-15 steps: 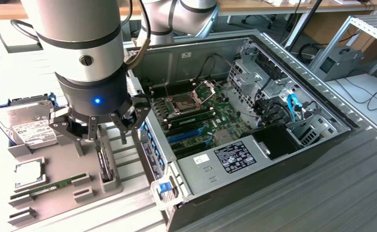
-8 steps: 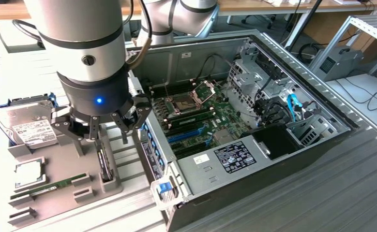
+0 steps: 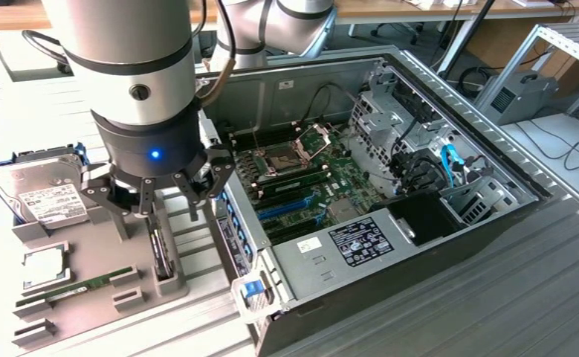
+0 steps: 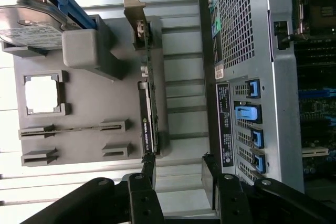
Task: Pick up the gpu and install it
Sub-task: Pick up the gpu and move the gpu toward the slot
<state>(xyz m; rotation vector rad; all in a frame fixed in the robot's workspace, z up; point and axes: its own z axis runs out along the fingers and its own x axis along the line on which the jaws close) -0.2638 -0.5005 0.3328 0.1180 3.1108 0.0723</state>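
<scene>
Currently, the gripper [image 3: 156,202], jaws spread wide and holding nothing, hangs just above the gpu [image 3: 160,256], which stands on edge in a slot of the gray fixture tray [image 3: 91,260], beside the open computer case [image 3: 389,223] on the exterior view's right.

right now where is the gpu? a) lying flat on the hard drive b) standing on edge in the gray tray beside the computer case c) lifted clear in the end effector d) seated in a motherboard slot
b: the gpu stands on edge in a slot of the gray tray, outside the computer case, with the open end effector just above it.
</scene>
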